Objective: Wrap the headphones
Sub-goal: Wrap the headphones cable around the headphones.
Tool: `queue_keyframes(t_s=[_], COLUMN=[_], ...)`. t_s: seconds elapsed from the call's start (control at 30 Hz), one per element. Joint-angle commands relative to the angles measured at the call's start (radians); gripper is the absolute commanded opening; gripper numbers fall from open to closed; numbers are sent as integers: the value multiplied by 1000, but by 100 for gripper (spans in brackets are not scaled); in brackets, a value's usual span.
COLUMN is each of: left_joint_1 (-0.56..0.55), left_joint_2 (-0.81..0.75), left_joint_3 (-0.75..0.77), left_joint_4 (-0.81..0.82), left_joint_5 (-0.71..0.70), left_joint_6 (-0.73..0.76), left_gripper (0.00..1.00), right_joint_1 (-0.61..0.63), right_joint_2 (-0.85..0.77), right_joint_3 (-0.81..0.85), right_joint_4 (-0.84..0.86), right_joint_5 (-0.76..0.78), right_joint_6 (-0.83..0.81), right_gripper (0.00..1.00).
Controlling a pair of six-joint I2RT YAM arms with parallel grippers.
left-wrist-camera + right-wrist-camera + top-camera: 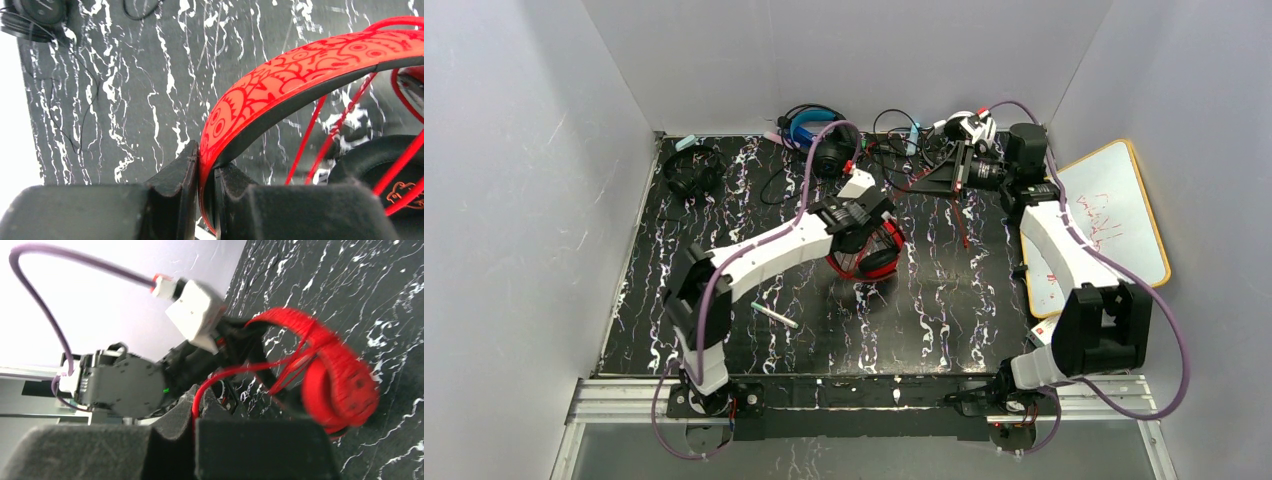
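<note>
Closest to the lens, the left gripper (206, 172) has its dark jaws pinched nearly shut on the headband (300, 75) of the red headphones (869, 255). The band is glossy red, printed with darker red doodles and lined in black. Strands of thin red cable (306, 140) cross beneath it beside a black ear cushion (370, 160). This pair sits at mid-bench. The right gripper (195, 425) has its jaws fully closed on that cable. The bench (944, 310) is black with white marble veins, boxed in by pale grey walls. A blue-banded black pair (819, 140) and an all-black pair (692, 172) lie along the far edge, and a whiteboard (1124, 210) lies at the right. The left arm reaches to the middle, while the right arm stretches to the far side with its wrist turned left.
</note>
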Motion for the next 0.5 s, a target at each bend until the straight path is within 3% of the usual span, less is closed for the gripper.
queue_keyframes(t_s=[0.0, 0.2, 0.47], left_joint_1=[13, 78, 219], left_joint_2=[140, 276, 322], left_joint_3=[167, 380, 446], left_joint_4=[-159, -211, -137], left_joint_5=[-174, -99, 205], left_joint_6=[-202, -343, -497], left_gripper=[0, 0, 0], right_joint_1=[31, 104, 170], right_joint_2=[-108, -179, -280], right_joint_3=[-40, -103, -237], right_joint_4=[44, 21, -2], right_joint_5=[-21, 10, 62], right_joint_6=[50, 56, 65], right_gripper=[1, 1, 1])
